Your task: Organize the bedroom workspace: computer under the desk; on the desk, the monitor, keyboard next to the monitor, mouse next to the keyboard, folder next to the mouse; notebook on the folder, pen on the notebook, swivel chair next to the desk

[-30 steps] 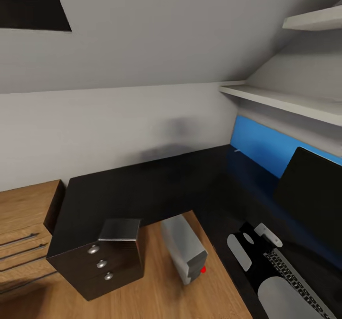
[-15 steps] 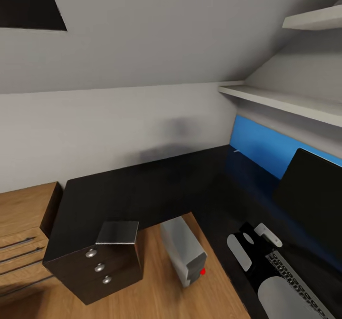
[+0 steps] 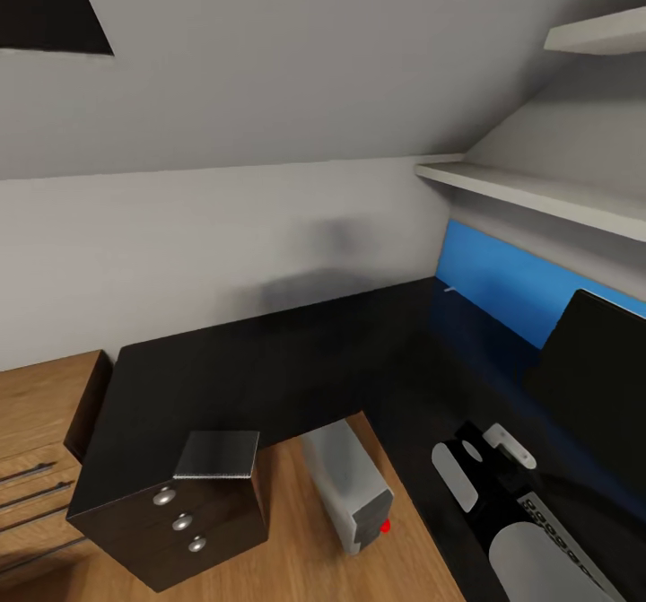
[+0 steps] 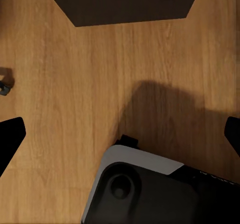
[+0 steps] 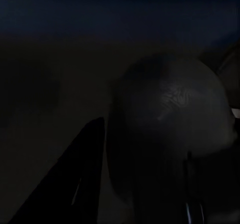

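View had panned slightly; the things kept their places. Desk [image 3: 269,369]: monitor [image 3: 597,373] and keyboard [image 3: 565,539] on top; computer [image 3: 348,485] beside the drawers, judged placed. Left gripper [image 4: 120,134] spread wide over floor; right gripper: grip unreadable. Mouse, folder, notebook, pen, chair apparently outstanding.

The right arm [image 3: 502,494] occupied the lower right of the head view, black links with pale grey covers extending up-left, while the left gripper's [image 4: 120,134] dark fingertips [image 4: 10,134] stood spread wide apart at opposite frame edges.
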